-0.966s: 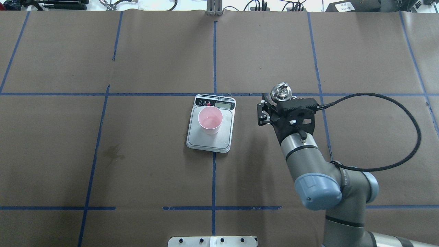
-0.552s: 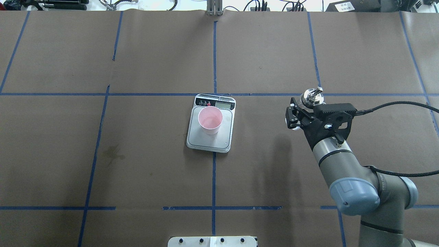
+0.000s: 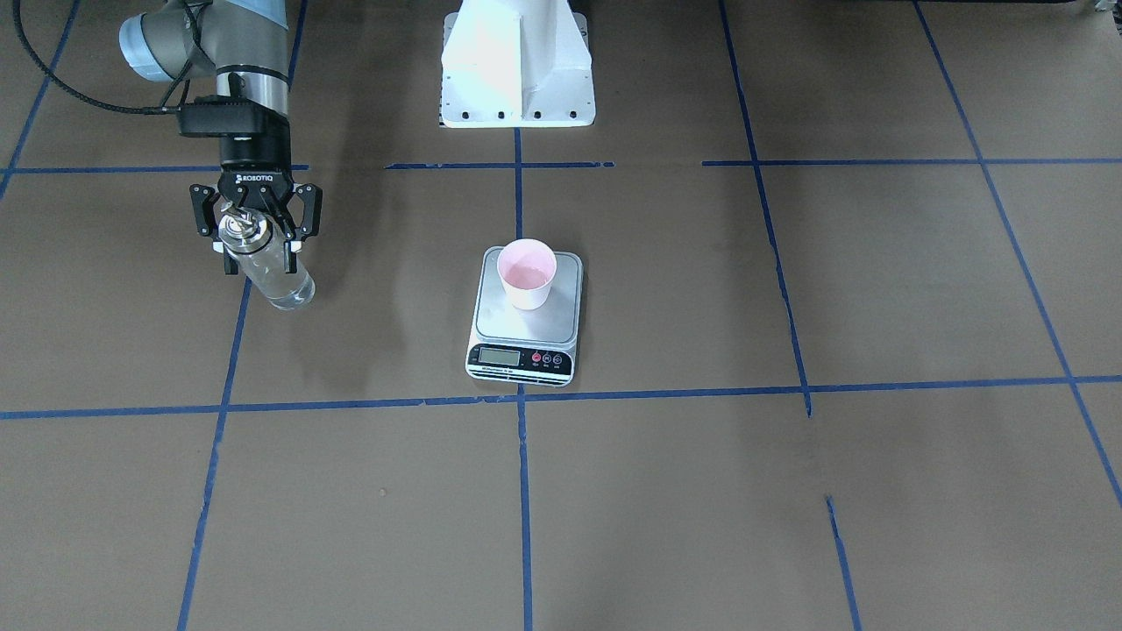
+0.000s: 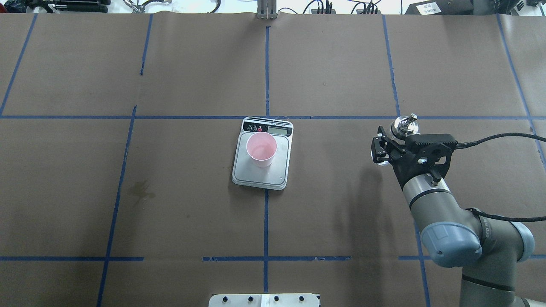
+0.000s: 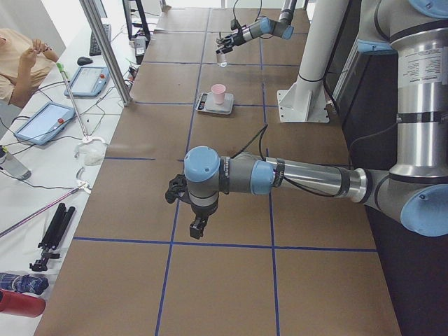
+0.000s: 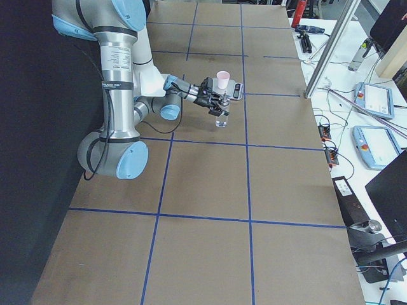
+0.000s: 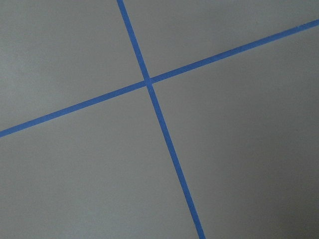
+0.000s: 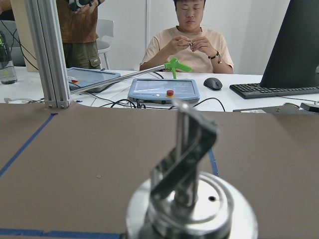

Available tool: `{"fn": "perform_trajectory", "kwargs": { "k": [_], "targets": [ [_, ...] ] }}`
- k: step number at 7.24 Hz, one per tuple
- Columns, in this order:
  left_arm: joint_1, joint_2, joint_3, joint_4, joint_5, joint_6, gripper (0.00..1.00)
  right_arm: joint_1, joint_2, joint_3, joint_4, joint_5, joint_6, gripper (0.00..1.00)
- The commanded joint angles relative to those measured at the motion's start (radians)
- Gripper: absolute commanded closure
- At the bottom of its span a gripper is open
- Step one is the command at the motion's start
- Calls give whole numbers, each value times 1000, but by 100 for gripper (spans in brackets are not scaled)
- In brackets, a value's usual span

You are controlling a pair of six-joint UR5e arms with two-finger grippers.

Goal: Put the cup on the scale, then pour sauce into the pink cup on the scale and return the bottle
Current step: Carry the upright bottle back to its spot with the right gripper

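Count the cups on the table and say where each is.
1. The cup stands upright on the scale, at the table's middle. The right gripper holds a bottle, not a cup. No other cup shows.

Matt brown paper point(image 4: 192, 64) from edge to edge, faintly creased, ruled with smooth blue tape point(image 4: 266, 76). Brushed, softly shining steel atop the scale point(image 3: 500, 324), white plastic beneath — glossy black front strip point(image 3: 521, 358). Matt, paper-like pale pink for the cup point(image 3: 527, 273). Clear glossy glass for the bottle point(image 3: 280, 280); mirror-bright metal for its cap point(image 8: 192, 204) and spout point(image 8: 187, 144). Matt black plastic on the right gripper point(image 3: 260, 250).
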Motion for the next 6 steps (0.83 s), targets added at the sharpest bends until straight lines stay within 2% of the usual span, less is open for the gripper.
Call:
{"fn": "perform_trajectory", "kwargs": {
  "k": [1, 6],
  "targets": [
    [0, -1, -3, 0, 0, 0, 0, 1, -1, -32, 1, -1, 38, 100],
    [0, 1, -16, 0, 2, 0, 0, 29, -5, -71, 1, -1, 69, 100]
  ]
}}
